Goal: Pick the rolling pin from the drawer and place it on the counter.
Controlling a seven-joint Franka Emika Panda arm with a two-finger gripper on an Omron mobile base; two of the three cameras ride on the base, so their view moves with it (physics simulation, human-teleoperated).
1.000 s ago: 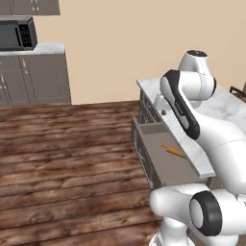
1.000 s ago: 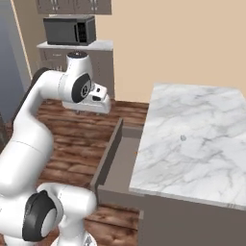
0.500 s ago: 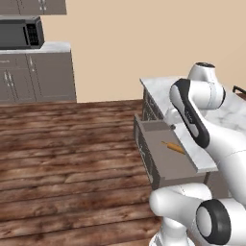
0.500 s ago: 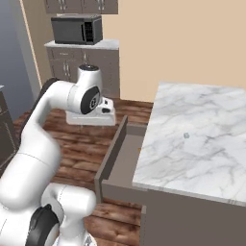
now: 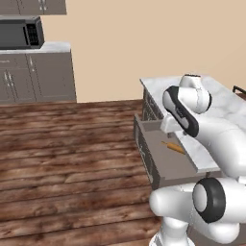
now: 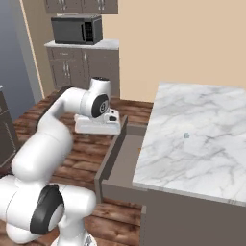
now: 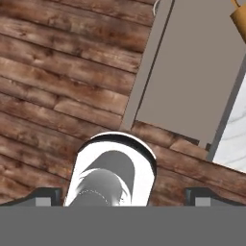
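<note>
Apparently unlabelled, rolling pin (image 5: 173, 147) lies in open drawer (image 5: 166, 163).

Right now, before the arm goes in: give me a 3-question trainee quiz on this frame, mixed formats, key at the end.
1. True or false: the rolling pin already lies on the counter.
2. Multiple choice: the drawer is A) pulled open, B) pushed shut, C) taken out and set on the floor.
3. Short answer: is the tool holding anything, and how do its jaws stand?

Key
1. False. It lies inside the drawer, near the counter's edge.
2. A. The box sticks out from the cabinet under the marble counter.
3. Nothing held; the jaws stand wide open, with the hand above the wooden floor beside the drawer front.
</note>
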